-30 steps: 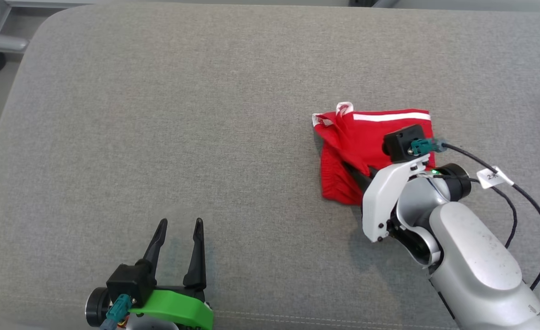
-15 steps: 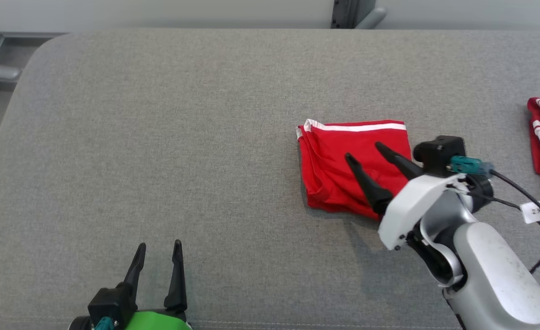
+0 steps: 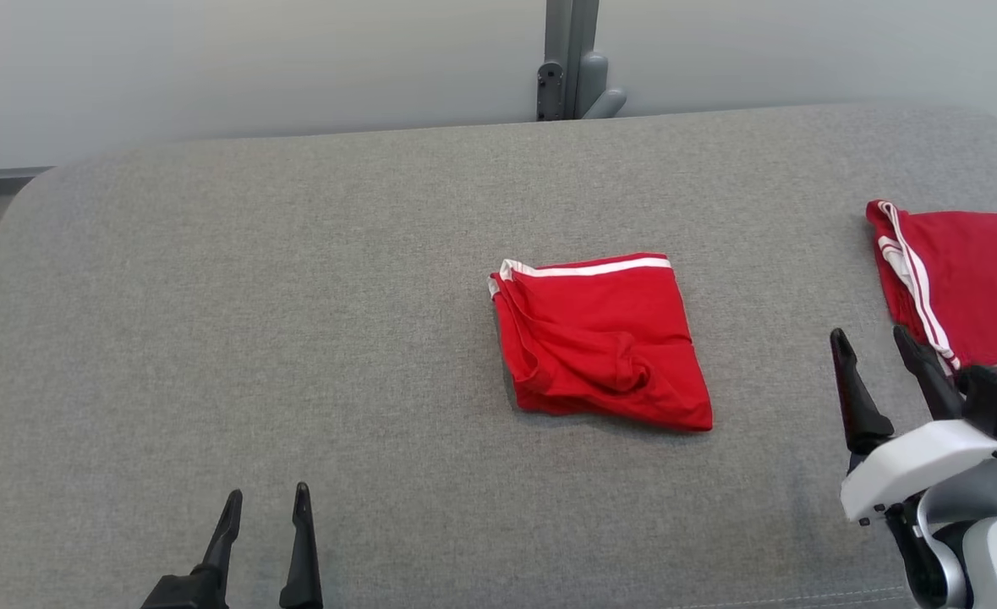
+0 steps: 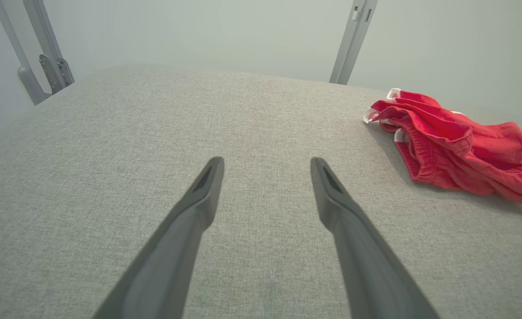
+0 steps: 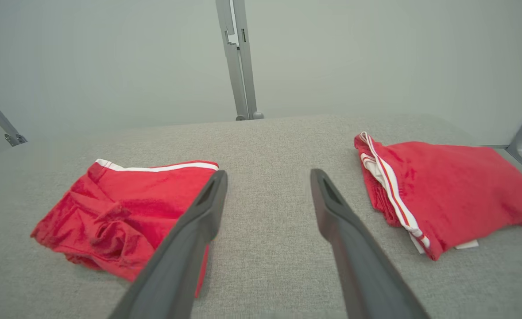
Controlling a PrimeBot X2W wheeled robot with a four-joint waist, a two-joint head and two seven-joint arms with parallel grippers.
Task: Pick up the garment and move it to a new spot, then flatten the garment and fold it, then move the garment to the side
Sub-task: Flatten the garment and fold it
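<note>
Right pincer [image 3: 870, 333] agape, folded red garment [image 3: 599, 338]

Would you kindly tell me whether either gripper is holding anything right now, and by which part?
Nothing is held. The left gripper and right gripper are both open, and the folded red garment lies free on the grey surface.

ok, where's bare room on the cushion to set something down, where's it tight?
Widest: left half of the grey cushion, from its edge to the folded red garment, beyond the left gripper. Also the far strip behind both garments. Tight: the gap between that garment and the second red garment, with the open right gripper at its near end.
</note>
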